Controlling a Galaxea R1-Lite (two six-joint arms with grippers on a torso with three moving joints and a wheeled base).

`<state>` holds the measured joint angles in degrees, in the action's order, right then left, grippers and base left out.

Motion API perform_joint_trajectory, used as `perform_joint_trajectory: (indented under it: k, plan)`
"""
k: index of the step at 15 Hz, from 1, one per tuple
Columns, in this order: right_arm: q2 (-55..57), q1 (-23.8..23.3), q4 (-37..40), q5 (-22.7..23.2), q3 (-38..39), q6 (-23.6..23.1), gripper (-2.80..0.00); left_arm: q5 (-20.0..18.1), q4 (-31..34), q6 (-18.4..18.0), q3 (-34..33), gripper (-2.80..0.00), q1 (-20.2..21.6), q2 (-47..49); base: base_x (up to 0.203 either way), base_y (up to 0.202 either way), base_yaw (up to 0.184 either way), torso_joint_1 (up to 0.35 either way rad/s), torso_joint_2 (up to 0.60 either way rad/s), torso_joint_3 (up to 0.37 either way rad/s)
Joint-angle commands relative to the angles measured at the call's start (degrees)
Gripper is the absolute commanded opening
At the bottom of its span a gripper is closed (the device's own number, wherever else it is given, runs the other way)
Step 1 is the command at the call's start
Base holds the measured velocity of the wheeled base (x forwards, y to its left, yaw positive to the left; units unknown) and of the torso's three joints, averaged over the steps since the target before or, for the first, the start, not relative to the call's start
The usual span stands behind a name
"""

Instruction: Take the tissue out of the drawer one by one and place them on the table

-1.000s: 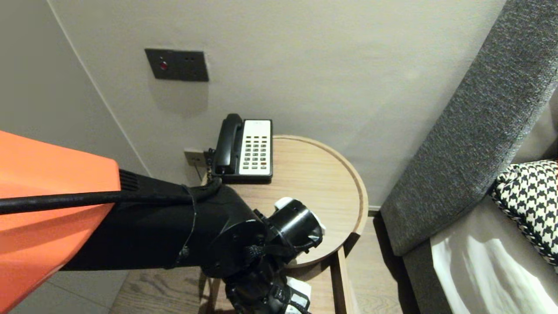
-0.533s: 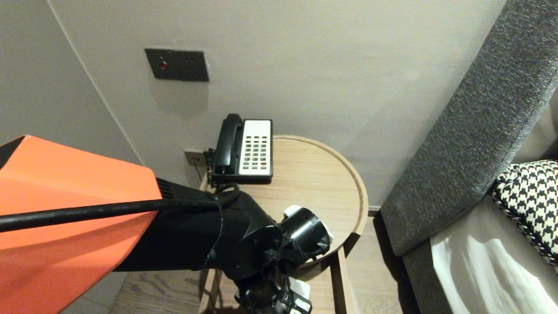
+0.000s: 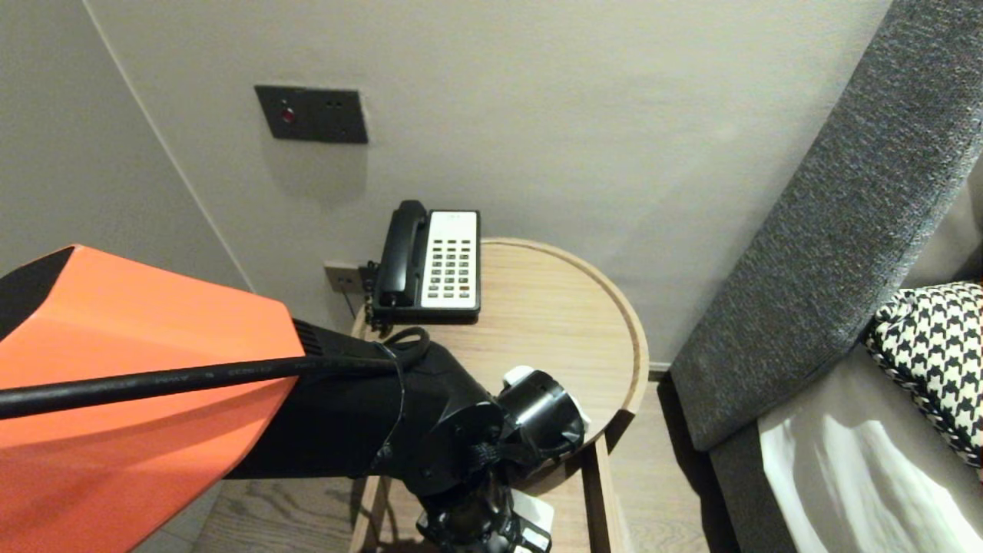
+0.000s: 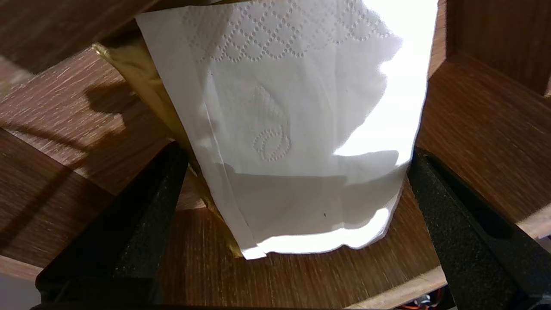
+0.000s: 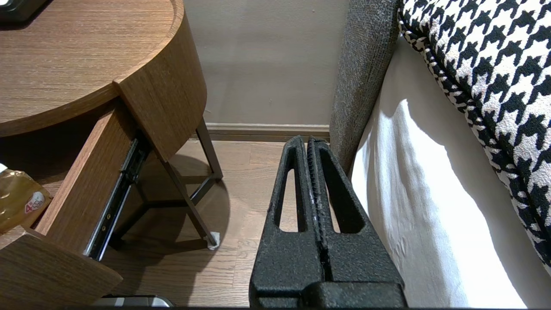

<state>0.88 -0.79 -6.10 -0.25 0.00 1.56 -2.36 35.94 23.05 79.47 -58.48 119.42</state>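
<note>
Left gripper (image 4: 297, 153), wide open, straddles a tissue (image 4: 301, 86) in the drawer (image 4: 301, 275), head view's lower centre; right gripper (image 5: 308, 144) closed, empty.

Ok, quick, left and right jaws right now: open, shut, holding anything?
Left gripper: open, jaws either side of the tissue, nothing gripped.
Right gripper: shut, empty, parked beside the bed.

A round pale-wood counter (image 3: 568, 307) stands against a plain beige wall (image 3: 576, 115). Above the counter, a dark switch plate (image 3: 311, 114) is set in that wall, and a telephone (image 3: 430, 261) rests at the counter's back edge. Right of the counter rises a grey fabric headboard (image 3: 829, 230) with a houndstooth cushion (image 3: 933, 346); wood-plank floor (image 3: 653, 476) lies beneath
</note>
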Motion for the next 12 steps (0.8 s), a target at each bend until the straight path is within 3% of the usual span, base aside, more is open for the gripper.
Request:
perform_joint_trajectory:
  k: [1,12]
  plan:
    - [0.09,0.00,-0.05,-0.01,2.29,0.02,-2.80,0.05,0.34,0.15,0.08,0.00,-0.94,-0.78,0.000,0.000,0.000,0.000,0.00,0.000]
    - [0.09,0.00,-0.05,-0.01,2.29,0.02,-2.80,1.31,-0.25,0.15,-0.82,0.00,-1.11,-1.46,0.000,0.000,0.000,0.000,0.00,0.000]
